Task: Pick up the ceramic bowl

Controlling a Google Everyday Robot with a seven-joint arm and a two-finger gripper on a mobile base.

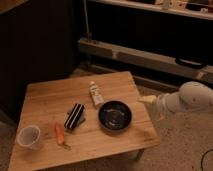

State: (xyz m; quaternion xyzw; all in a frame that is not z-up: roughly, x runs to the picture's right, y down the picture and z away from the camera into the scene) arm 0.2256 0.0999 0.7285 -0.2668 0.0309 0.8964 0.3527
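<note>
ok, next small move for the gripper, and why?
Probably ease the gripper in over the round glossy black ceramic bowl. It hangs just off the wooden table's edge nearest the bowl, apart from it, so no grasp is possible yet.
</note>
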